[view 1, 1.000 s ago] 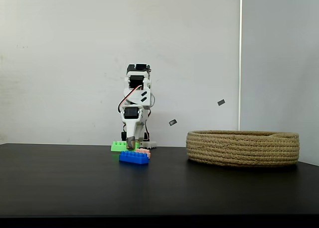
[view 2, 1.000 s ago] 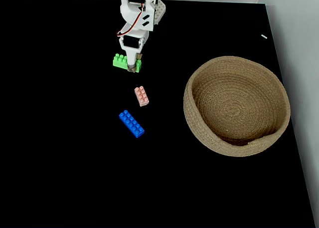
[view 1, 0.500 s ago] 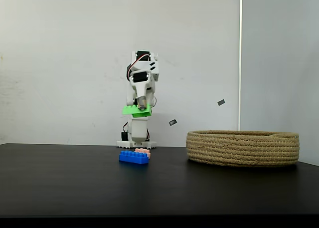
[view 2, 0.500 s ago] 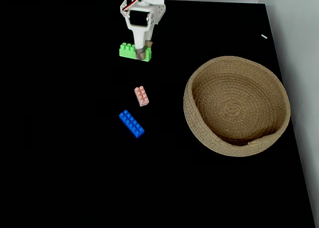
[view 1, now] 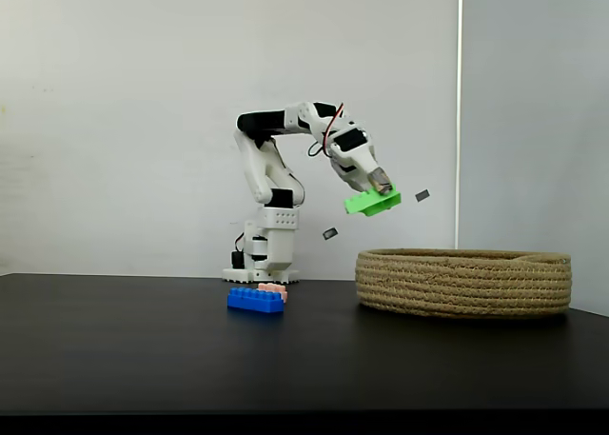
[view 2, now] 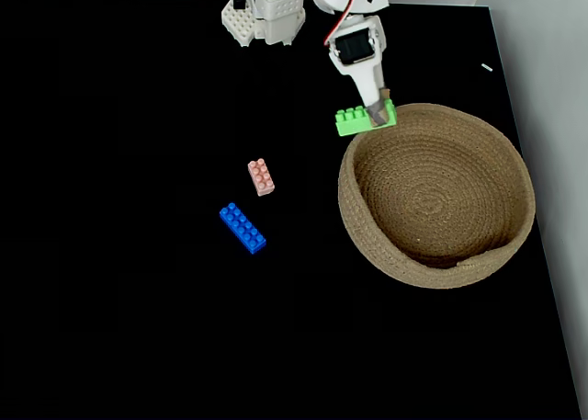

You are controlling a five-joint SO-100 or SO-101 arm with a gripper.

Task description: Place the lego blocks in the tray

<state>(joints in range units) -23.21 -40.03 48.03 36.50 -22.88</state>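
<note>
While clamped on the green brick (view 1: 372, 202), the gripper (view 2: 378, 110) hangs above the basket's (view 2: 432, 271) far left rim. Blue brick (view 2: 243, 228) and pink brick (view 2: 261, 176) lie on the table (view 2: 129, 282).

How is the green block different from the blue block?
The green block hangs in the air, pinched by the gripper near the basket rim; the blue block lies on the black table. The green one is tilted, the blue one flat. Both are studded plastic bricks, still outside the basket.
</note>
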